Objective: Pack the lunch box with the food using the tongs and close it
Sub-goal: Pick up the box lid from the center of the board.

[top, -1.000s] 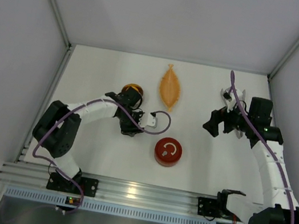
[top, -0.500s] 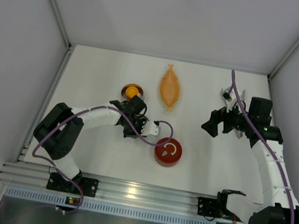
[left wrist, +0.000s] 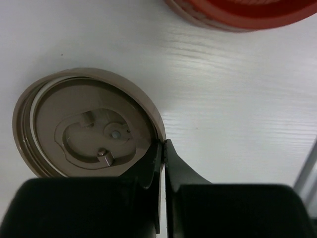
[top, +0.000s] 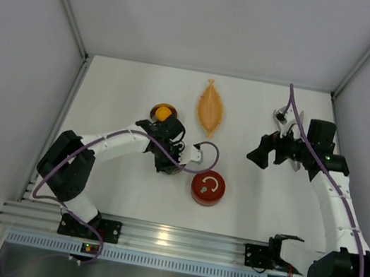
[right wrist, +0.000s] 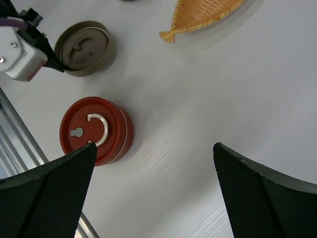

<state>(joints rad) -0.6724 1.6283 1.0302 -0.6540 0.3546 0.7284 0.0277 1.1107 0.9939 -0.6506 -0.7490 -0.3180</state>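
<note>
A white table sits boxed in by plain grey walls, an aluminium rail along its near edge.

The left pincer is now off the tin, which shows uncovered, and has shut at the rim of the tan lid.

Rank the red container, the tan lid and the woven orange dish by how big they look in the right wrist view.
Largest: red container, clearly.
Not ranked: tan lid and woven orange dish. The dish's visible part looks about the lid's size, but the frame's top edge crops it.
</note>
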